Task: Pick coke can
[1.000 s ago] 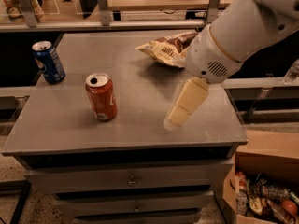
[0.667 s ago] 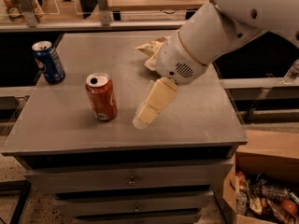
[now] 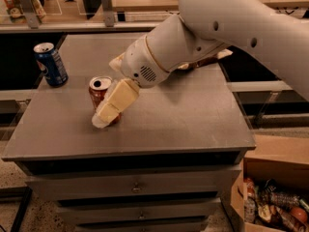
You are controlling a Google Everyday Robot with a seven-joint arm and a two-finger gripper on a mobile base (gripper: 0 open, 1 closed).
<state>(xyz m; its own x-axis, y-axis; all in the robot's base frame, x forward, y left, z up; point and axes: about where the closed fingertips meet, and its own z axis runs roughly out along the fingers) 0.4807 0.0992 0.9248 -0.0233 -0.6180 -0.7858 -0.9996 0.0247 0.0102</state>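
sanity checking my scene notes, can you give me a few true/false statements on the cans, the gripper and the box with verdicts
1. The coke can stands upright on the table. True.
2. The gripper is at the blue can. False: it is at the coke can, covering its lower front.
3. In the camera view the blue can stands left of the coke can and farther back. True.
4. The cardboard box sits on the tabletop. False: it is lower down, beside the drawers, at lower right.
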